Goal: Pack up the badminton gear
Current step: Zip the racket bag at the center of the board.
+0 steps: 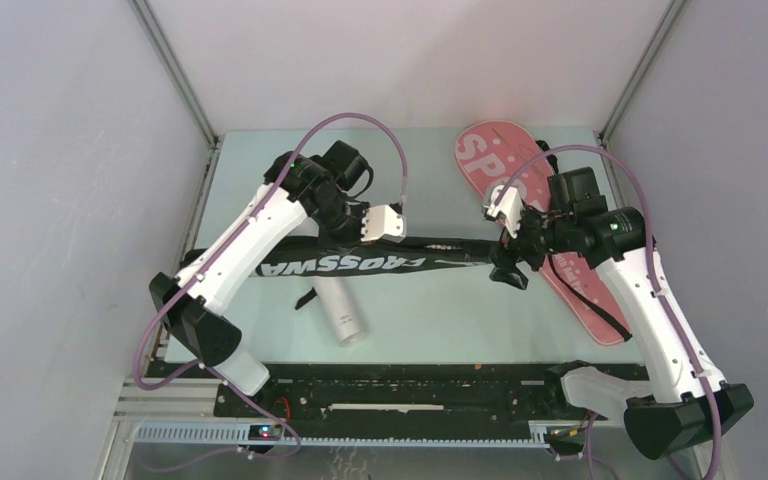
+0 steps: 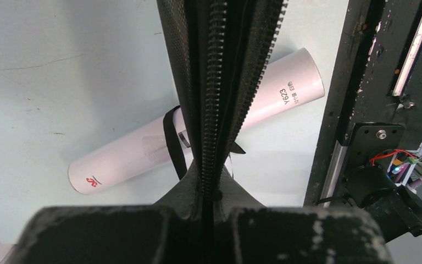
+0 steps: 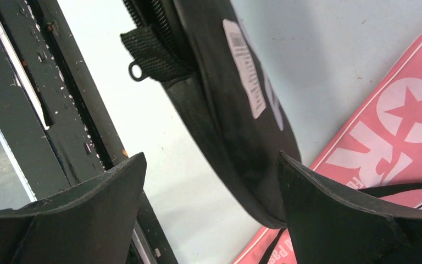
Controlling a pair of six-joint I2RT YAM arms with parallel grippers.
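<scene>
The black "CROSSWAY" racket cover [image 1: 350,265] stretches across the middle of the table, lifted on edge. My left gripper [image 1: 392,225] is shut on its zipper seam [image 2: 214,82], jaws pinched tight [image 2: 214,212]. The cover's rounded end [image 3: 236,126] hangs between the wide-open fingers of my right gripper [image 3: 211,159], close to the right finger [image 3: 335,214]; in the top view that gripper [image 1: 508,262] is at the cover's right end. A zipper pull ring [image 3: 137,70] shows near that end. The long white tube [image 1: 338,305] lies under the cover [image 2: 286,88]. The pink "SPORT" cover [image 1: 550,230] lies flat at the right [image 3: 395,126].
A black rail [image 1: 410,385] runs along the table's near edge, seen also as the rail [image 2: 362,82] in the left wrist view and the rail [image 3: 44,82] in the right wrist view. Grey walls enclose the table on three sides.
</scene>
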